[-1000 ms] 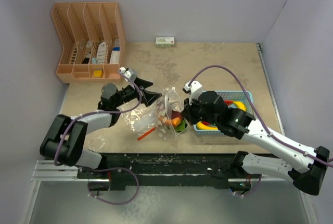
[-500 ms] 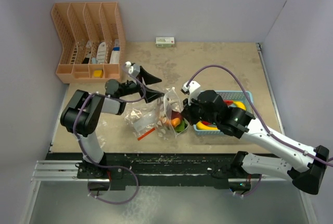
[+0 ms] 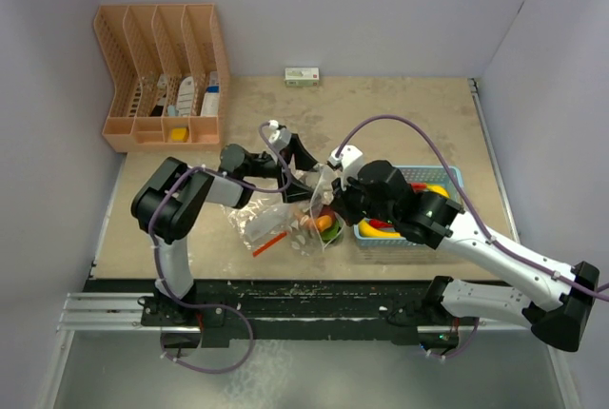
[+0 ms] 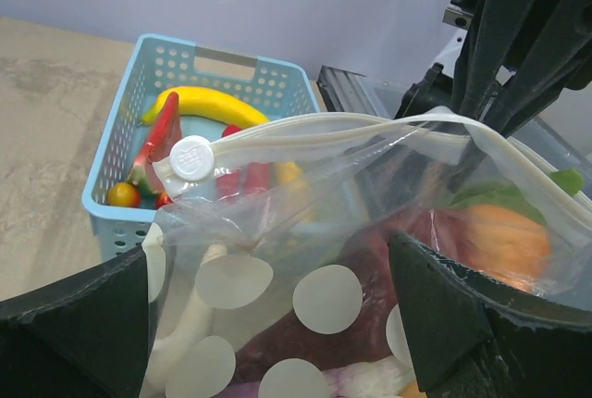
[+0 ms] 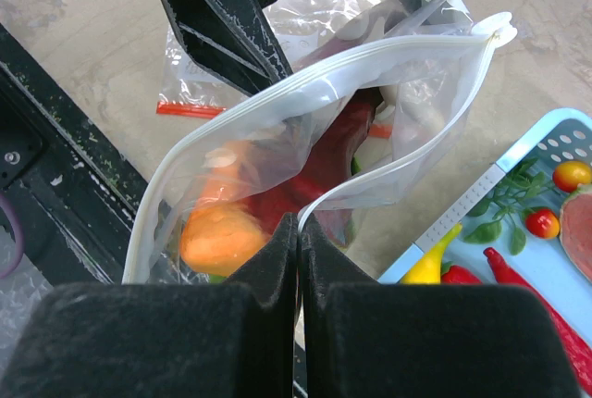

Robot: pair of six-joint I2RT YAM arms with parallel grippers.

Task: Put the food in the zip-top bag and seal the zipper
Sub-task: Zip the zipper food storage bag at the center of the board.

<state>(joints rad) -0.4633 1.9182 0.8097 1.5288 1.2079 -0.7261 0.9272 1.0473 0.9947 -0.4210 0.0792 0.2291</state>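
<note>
Right gripper (image 5: 298, 231): fingers pressed together, pinching the near lip of the zip-top bag (image 5: 416, 111) at its mouth. The bag hangs upright from that pinch with the mouth gaping. The zipper (image 5: 388, 54), a pale strip round the rim, is unsealed.

Left gripper (image 4: 268, 268): fingers spread as wide as they go, holding nothing. It sits on the far side of the bag, facing the right gripper, with the dotted bag wall between its two fingers. Can't tell if either finger touches the plastic.

Food is split:
- In the bag, down at the bottom: an orange chunk (image 5: 222, 236), a dark red piece (image 5: 328, 153) and a bit of green (image 4: 564, 180).
- In the light blue basket (image 4: 268, 79): a banana (image 4: 217, 102), a red chili (image 4: 159, 134), small tomatoes and a green sprig.

From overhead, the bag (image 3: 314, 207) stands on the table (image 3: 409, 114) between the two grippers. The basket (image 3: 442, 170) is just to its right, partly under the right arm.

To the left of the bag a second clear plastic sheet (image 3: 255, 222) lies flat, with a red-orange strip (image 3: 269, 241) on its near edge. It looks separate from the held bag, but I can't be sure.

A peach file rack (image 3: 157, 67) sits in the far left corner. A small box (image 3: 302, 74) is against the back wall.
</note>
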